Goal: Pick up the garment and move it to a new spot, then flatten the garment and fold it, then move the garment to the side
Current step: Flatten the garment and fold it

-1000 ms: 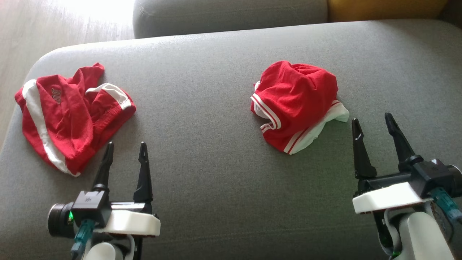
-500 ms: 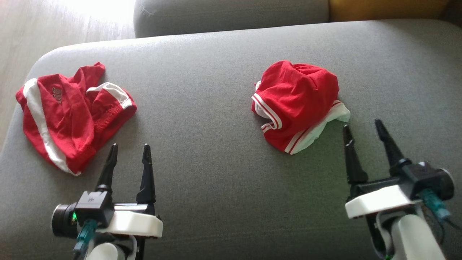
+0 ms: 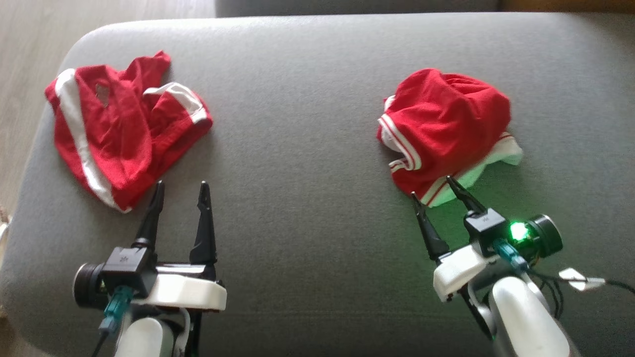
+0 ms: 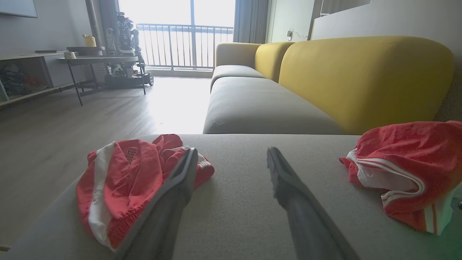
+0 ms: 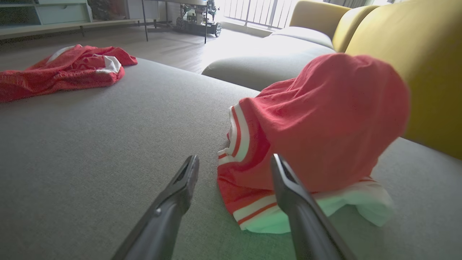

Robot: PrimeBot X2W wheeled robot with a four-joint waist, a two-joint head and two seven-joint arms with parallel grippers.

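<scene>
A crumpled red garment [image 3: 446, 124] with white striped trim is bunched up on the right of the grey sofa cushion [image 3: 307, 148]. My right gripper [image 3: 431, 187] is open, and its fingertips reach the garment's near hem. In the right wrist view the garment [image 5: 325, 119] rises just past the open right gripper [image 5: 235, 158]; the right finger overlaps its striped edge. Another red garment [image 3: 119, 129] with white bands lies flatter at the cushion's left end. Just short of it, my left gripper [image 3: 181, 184] is open and empty. The left wrist view shows the left gripper [image 4: 232, 150] between both garments.
The cushion's rounded left edge drops to a wooden floor [image 3: 25, 59]. A yellow backrest [image 4: 361, 79] rises behind the cushion. Another grey seat [image 4: 252, 104] lies beyond it. A dark table [image 4: 97, 61] stands far off across the room.
My right gripper has swung left and down until its tips reach the right garment's hem. The head camera has shifted, so the whole scene sits differently. The left gripper has barely moved.
</scene>
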